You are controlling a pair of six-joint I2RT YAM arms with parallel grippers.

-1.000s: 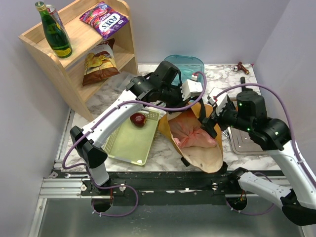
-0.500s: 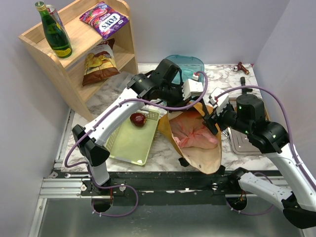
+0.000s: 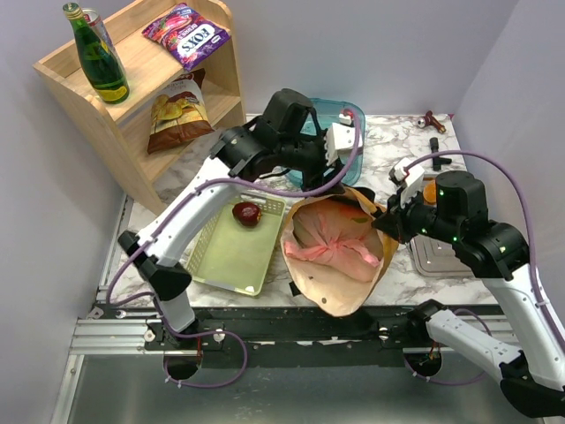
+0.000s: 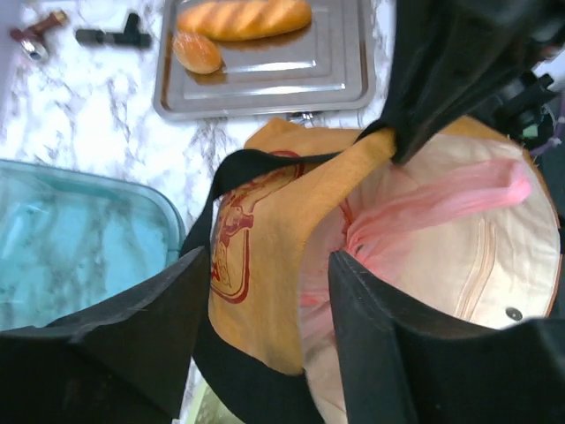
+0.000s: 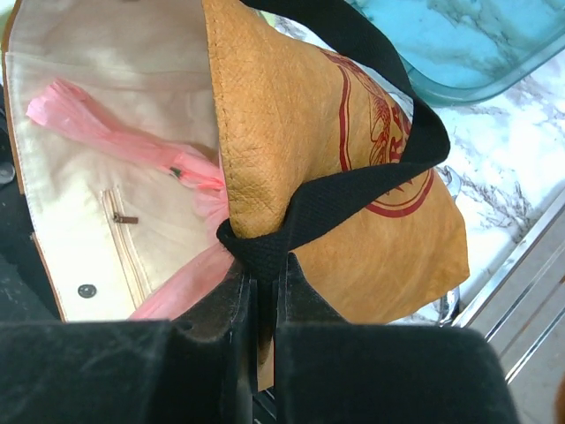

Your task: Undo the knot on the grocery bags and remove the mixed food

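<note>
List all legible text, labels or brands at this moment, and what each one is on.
"FOX'S": on the purple snack packet atop the wooden shelf.
Brown crisp bag: print too blurred to read.
Green glass bottle: label too small to read.
Mustard-orange fabric tote: round red print, no words legible.

We see the mustard-orange tote (image 3: 340,296) on the table (image 3: 397,150), its mouth spread wide, with pale lining and a red round print showing and one black strap (image 5: 353,199) held slack in our right gripper. Inside lies the thin pink plastic bag (image 3: 331,252), still tied. From its knot (image 5: 181,172) two twisted tails splay outward. We cannot make out the food.
</note>
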